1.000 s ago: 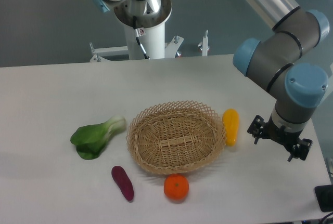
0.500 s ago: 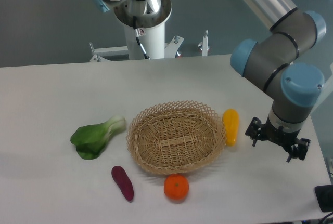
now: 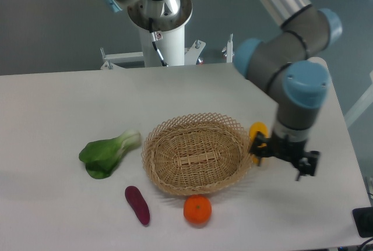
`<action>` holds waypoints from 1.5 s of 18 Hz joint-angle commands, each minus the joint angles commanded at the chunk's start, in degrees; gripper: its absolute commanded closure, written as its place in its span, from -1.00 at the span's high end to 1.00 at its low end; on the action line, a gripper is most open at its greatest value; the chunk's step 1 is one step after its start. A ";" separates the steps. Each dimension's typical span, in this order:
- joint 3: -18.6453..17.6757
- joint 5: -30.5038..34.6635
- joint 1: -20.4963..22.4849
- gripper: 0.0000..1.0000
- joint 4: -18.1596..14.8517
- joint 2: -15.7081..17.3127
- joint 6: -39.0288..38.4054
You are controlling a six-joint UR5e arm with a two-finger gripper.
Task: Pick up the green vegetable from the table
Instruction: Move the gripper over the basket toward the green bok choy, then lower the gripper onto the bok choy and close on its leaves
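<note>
Vegetable at left of centre: your green vegetable (image 3: 109,153) lies flat on the table (image 3: 52,105), long axis diagonal, pale stem end pointing upper right toward the wicker basket (image 3: 198,154), dark leaves lower left. Your gripper (image 3: 284,156) hangs right of the basket, close by; its finger spacing cannot be made out.

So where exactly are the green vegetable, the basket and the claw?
green vegetable (image 3: 105,153), fixed camera, dark leaf.
basket (image 3: 152,144), fixed camera, left rim.
claw (image 3: 284,160), fixed camera, between its fingertips.
</note>
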 joint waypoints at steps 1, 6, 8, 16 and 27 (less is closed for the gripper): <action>-0.70 -0.53 -1.49 1.00 0.09 0.53 -0.80; -3.34 -0.62 -9.66 1.00 0.17 4.40 -3.88; -4.48 -0.53 -12.92 1.00 0.17 4.84 -3.88; -13.88 -0.01 -21.72 1.00 1.14 6.69 -3.27; -17.23 0.95 -24.45 1.00 1.14 4.58 -3.97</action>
